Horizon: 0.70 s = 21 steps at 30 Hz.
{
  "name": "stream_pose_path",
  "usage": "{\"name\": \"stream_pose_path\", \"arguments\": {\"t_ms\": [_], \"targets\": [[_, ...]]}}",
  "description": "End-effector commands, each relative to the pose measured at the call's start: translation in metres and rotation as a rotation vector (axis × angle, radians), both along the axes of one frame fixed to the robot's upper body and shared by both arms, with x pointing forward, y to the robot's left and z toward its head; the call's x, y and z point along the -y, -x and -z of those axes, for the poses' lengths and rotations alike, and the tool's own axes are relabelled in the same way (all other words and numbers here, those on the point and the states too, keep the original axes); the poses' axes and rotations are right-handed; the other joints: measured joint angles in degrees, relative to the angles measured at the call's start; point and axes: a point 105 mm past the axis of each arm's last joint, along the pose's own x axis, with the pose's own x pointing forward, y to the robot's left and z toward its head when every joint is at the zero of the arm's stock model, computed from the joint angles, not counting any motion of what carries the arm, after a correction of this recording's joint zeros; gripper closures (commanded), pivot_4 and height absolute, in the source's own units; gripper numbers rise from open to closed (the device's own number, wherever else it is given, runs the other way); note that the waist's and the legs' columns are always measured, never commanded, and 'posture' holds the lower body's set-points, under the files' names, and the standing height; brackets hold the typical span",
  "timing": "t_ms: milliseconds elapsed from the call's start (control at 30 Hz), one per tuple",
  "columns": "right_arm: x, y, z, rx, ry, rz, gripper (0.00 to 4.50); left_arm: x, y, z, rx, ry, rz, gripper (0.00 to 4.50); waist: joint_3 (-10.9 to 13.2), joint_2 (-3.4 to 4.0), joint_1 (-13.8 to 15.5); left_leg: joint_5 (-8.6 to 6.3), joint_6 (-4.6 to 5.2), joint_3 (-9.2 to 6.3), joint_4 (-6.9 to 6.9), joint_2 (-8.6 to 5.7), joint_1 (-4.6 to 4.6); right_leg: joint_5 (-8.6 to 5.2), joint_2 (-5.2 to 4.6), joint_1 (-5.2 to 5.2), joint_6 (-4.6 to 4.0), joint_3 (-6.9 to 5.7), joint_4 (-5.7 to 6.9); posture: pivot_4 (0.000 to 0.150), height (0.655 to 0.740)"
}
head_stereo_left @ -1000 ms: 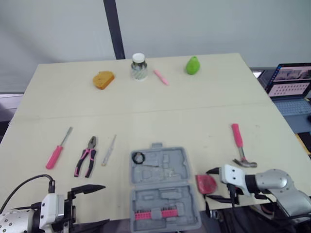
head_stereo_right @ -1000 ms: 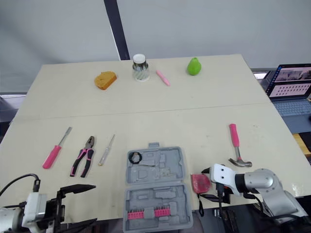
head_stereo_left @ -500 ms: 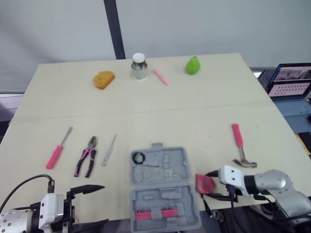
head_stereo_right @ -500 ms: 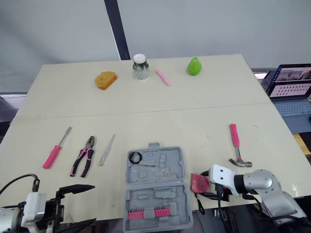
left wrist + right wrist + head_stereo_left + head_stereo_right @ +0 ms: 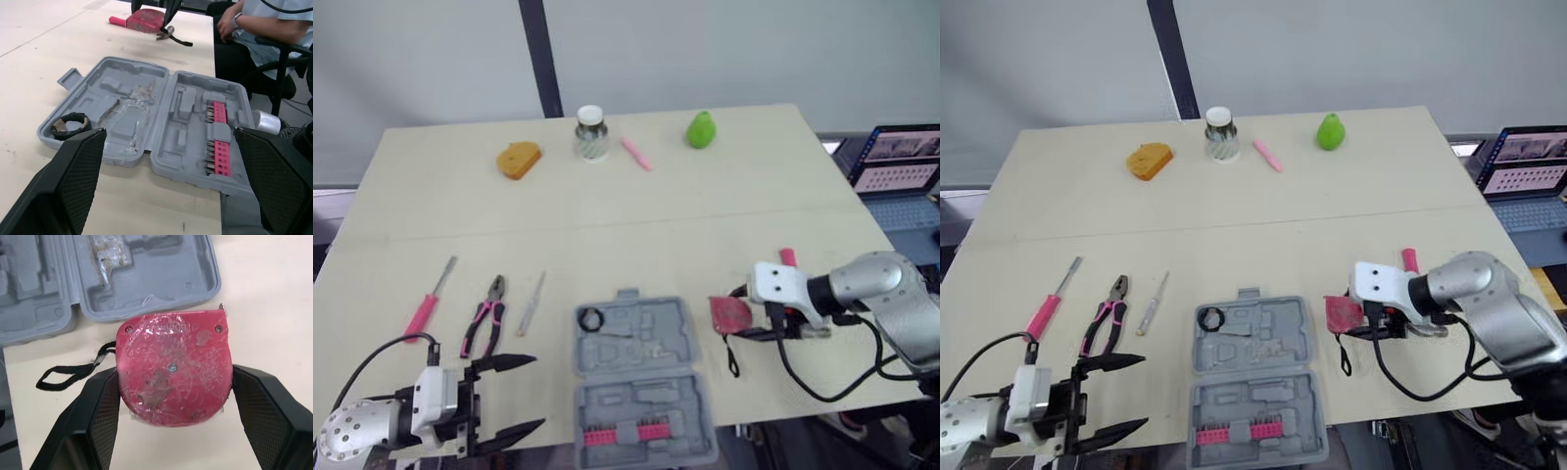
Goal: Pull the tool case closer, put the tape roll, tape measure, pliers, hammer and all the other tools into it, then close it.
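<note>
From where I stood, the right gripper (image 5: pixel 174 382) had the red tape measure (image 5: pixel 728 313) pinched between its two black fingers, one on each rounded edge, broad face turned up toward the wrist. The open tool case (image 5: pixel 646 338) lay just beside it at about nine o'clock, its nearest corner almost touching the measure. So the coming move looked like a short carry leftward, and the right arm was clearly the closer one for it. The case ran long from twelve to six, with the hinge crossing nine to three. The far half held the black tape roll (image 5: pixel 594 317) in its ten o'clock corner, and the near half held a row of pink bits. The measure had little long axis of its own. Its black wrist strap (image 5: pixel 731 358) trailed off toward six o'clock. Whether the measure sat on the table or hung just clear, I couldn't tell. The left gripper (image 5: pixel 524 392) was spread wide and empty at about eight o'clock from the case, its fingers pointing at three o'clock toward the near half. The pliers (image 5: pixel 486 315) lay at eleven o'clock from it.
</note>
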Motion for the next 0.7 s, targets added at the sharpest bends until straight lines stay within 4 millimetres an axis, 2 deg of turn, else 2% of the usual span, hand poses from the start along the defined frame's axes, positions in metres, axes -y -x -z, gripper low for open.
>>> {"name": "stream_pose_path", "arguments": {"t_ms": [33,500,700], "targets": [[-0.010,-0.006,-0.002,-0.008,0.053,-0.016,1.54,0.000,-0.003,-0.003,0.024,0.011,-0.026,0.00,0.00,0.00,-0.18,0.00,0.00,0.00,0.00,-0.01,-0.01,0.00,0.00,-0.01,0.00,0.01,0.00,0.150,0.7356],[-0.074,-0.016,0.001,0.023,0.060,-0.098,1.54,0.001,-0.004,0.000,0.026,0.011,-0.047,0.00,0.00,0.00,-0.88,0.01,-0.04,0.00,0.01,0.00,-0.03,0.00,0.02,-0.10,0.00,0.00,0.12,0.150,0.7356],[-0.093,-0.019,0.005,0.033,0.053,-0.131,1.54,-0.001,-0.003,0.001,0.020,0.006,-0.052,0.00,0.00,0.00,-0.90,0.01,-0.04,0.00,-0.01,-0.01,-0.03,0.00,0.01,-0.13,0.00,0.02,0.12,0.150,0.7356]]}}
